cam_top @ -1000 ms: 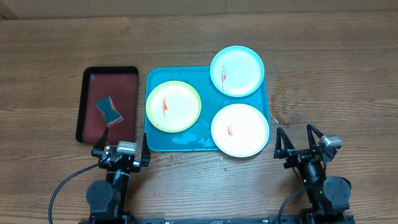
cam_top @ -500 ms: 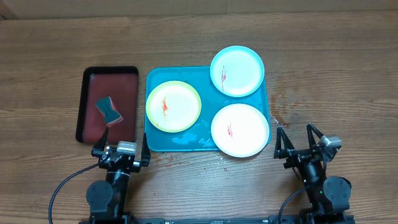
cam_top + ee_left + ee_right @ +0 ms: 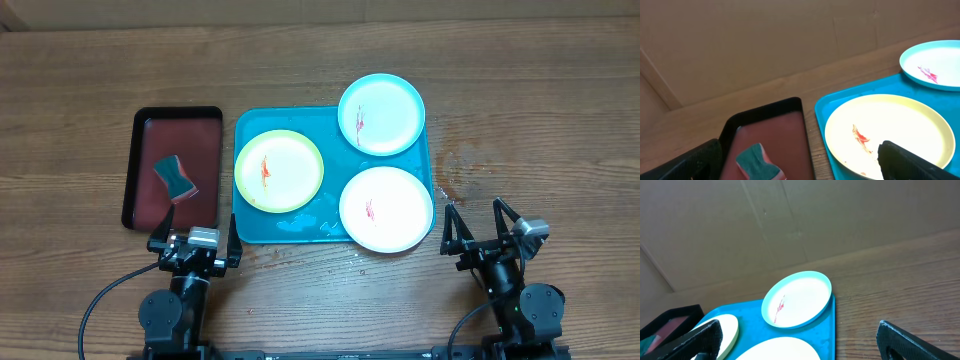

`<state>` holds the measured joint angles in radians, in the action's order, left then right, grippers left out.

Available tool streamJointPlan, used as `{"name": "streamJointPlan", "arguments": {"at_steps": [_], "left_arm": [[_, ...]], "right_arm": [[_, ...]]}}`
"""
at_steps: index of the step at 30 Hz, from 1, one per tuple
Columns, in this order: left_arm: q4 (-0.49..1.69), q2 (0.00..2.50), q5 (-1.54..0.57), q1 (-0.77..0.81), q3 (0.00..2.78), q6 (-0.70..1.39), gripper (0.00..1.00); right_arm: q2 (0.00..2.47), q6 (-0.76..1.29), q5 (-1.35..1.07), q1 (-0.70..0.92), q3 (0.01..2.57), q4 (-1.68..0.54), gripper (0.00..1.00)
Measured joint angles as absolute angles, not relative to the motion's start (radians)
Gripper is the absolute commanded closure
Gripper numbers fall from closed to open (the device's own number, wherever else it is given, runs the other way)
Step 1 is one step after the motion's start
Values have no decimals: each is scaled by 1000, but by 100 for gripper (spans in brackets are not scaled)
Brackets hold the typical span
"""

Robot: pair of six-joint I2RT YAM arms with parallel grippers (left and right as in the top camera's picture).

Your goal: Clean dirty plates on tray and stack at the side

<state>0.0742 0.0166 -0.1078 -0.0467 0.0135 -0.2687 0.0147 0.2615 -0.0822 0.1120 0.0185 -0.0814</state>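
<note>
Three plates lie on the turquoise tray (image 3: 290, 225), each with a red smear. The yellow-green rimmed plate (image 3: 279, 170) is at the left, the light blue plate (image 3: 381, 113) at the back right and the all-white plate (image 3: 386, 208) at the front right. My left gripper (image 3: 196, 236) stands open near the table's front edge, just off the tray's front left corner. My right gripper (image 3: 481, 225) stands open off the tray's front right corner. Neither holds anything. The left wrist view shows the yellow-green plate (image 3: 890, 132) close ahead; the right wrist view shows the blue plate (image 3: 797, 299).
A black tray (image 3: 145, 130) with a dark red inside stands left of the turquoise tray, holding a teal and pink sponge (image 3: 174, 177). Wet marks stain the wooden table (image 3: 455, 170) right of the turquoise tray. A brown cardboard wall (image 3: 765, 40) rises behind the table.
</note>
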Motion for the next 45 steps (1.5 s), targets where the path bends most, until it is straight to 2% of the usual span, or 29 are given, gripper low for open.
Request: {"name": "streamJointPlan", "arguments": {"at_steps": [17, 26, 33, 45], "left_arm": [[37, 17, -111, -47, 10, -269, 0], [55, 17, -222, -47, 31, -174, 0], [233, 68, -212, -47, 288, -125, 0], [709, 560, -205, -47, 884, -80, 0]], "right_arm": [[15, 262, -82, 112, 19, -82, 0], [15, 262, -83, 112, 19, -82, 0], [15, 262, -82, 112, 19, -82, 0], [15, 262, -83, 112, 19, -82, 0]]}}
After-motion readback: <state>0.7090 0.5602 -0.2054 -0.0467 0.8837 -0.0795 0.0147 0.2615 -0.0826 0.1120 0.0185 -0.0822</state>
